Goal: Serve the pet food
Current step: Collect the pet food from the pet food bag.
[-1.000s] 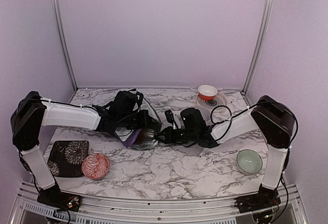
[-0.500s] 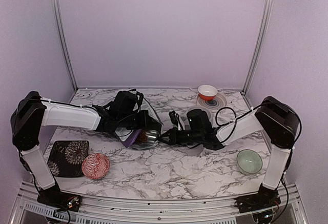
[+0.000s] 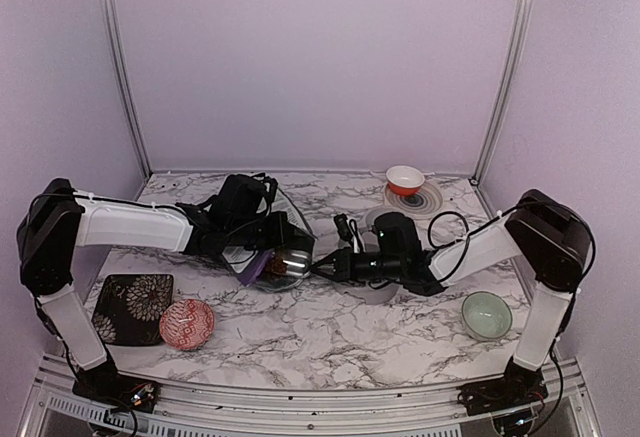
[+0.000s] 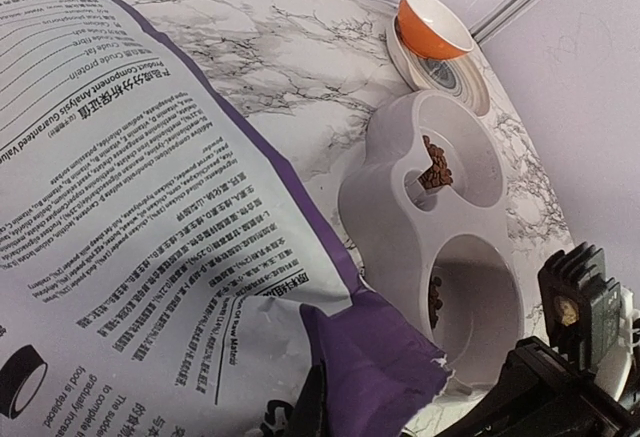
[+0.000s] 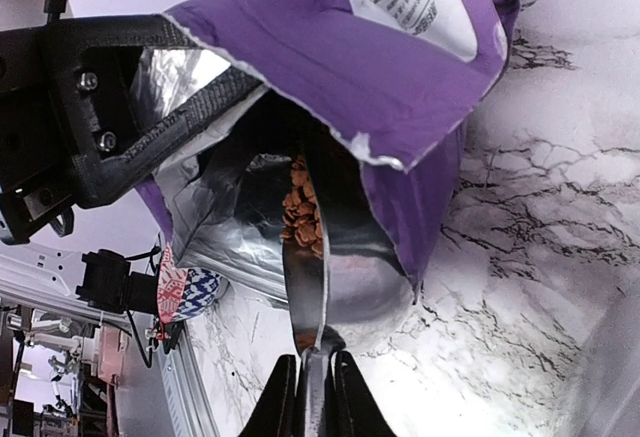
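The left arm [image 3: 130, 225] and right arm [image 3: 480, 245] match — white shells on the long links, bulky black housings at the joints, thin black cables looping loose near the wrists. The left gripper [image 3: 284, 255] is matte black, ribbed along one finger [image 5: 200, 107], with silver screw heads; the right gripper [image 5: 307, 382] has slim black fingers [image 5: 283, 397].

Right arm still reaching in to the purple bag

The right end effector [image 3: 336, 268] and its spoon [image 5: 305, 287] have barely shifted — the spoon is still in the mouth of the purple bag [image 3: 252, 269], among the kibble.
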You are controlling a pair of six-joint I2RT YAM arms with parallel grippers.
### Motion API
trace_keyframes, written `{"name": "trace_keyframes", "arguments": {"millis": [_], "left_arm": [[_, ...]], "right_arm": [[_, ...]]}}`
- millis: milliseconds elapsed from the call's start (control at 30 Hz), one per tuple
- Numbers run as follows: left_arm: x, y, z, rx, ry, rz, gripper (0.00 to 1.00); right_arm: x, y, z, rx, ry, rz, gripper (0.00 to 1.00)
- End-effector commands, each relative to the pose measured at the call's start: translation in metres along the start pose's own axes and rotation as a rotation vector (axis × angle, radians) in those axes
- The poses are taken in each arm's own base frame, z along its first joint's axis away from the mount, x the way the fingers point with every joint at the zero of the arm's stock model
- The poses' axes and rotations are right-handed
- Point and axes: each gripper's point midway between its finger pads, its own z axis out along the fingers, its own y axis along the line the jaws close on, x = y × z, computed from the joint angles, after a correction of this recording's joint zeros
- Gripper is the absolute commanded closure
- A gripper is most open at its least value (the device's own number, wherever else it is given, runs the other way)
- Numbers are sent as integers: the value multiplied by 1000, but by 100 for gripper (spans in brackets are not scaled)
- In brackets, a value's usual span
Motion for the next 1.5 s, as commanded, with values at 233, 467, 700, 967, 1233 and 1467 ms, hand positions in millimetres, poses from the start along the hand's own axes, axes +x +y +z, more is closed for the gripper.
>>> {"name": "trace_keyframes", "arguments": {"millis": [233, 467, 700, 967, 1233, 1467], "left_arm": [[-40, -11, -23, 23, -106, -2, 100], [-40, -10, -23, 23, -104, -6, 100], [-41, -10, -22, 20, -108, -3, 100], [-44, -11, -20, 21, -111, -2, 100], [-44, -11, -21, 21, -113, -3, 100], [-45, -11, -22, 17, -117, -2, 100]], "right_arm": [[-4, 19, -24, -81, -42, -44, 100], [-1, 29, -36, -119, -45, -53, 100], [-3, 35, -53, -173, -69, -24, 100], [-5, 48, -77, -211, -97, -43, 100], [-28, 52, -106, -194, -196, -67, 100], [-29, 53, -108, -234, -214, -31, 100]]}}
